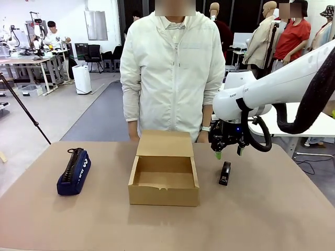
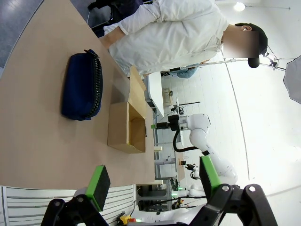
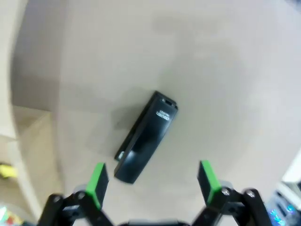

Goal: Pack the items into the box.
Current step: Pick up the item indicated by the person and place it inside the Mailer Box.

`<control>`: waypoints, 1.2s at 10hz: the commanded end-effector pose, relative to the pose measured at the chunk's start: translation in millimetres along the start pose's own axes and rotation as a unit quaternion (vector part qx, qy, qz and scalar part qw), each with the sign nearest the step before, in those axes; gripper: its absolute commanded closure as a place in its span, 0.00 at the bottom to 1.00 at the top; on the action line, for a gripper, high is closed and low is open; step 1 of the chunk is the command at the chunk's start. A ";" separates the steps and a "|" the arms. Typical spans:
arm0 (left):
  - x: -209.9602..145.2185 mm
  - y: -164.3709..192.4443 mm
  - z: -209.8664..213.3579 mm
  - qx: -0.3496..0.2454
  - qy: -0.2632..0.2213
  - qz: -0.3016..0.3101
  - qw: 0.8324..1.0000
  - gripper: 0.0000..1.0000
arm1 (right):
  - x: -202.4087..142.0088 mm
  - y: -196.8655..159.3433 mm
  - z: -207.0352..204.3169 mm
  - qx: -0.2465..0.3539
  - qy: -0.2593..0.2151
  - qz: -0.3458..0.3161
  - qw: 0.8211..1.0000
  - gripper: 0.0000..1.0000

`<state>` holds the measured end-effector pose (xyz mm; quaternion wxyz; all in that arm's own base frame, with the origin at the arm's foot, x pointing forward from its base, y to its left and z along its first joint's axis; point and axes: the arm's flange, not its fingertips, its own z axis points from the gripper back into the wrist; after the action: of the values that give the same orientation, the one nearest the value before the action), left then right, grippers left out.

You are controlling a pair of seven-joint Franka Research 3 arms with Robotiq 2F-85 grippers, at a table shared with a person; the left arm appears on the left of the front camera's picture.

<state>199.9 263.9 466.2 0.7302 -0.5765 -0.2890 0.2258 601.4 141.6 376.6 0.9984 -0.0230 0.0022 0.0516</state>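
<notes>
Out front, the shallow brown cardboard box (image 1: 163, 196) sits mid-counter (image 1: 272, 209), the navy blue zippered pouch (image 1: 74, 171) nearer the left edge, the small black stapler (image 1: 224, 173) toward the right edge under the right hand (image 1: 229, 153), spread wide and empty; the left wrist shows the left hand (image 2: 153, 176) equally wide, holding nothing; the right wrist looks down on the stapler lying flat on the counter.

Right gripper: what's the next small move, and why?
Probably lower the right gripper straight down, nudging it to centre on the stapler. Its jaws are open and hang above the stapler, which lies flat on the table right of the open box; in the right wrist view it sits skewed, nearer one pad, not yet between them.
</notes>
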 end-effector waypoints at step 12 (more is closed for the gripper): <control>0.4 -0.3 1.7 -0.011 -0.004 -0.007 1.000 0.00 | 2.8 0.8 -32.7 0.043 0.027 -0.352 0.935 0.00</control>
<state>199.9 263.9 466.2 0.7302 -0.5766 -0.2890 0.2257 600.8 143.5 349.1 0.9535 -0.0094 0.0108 -0.3010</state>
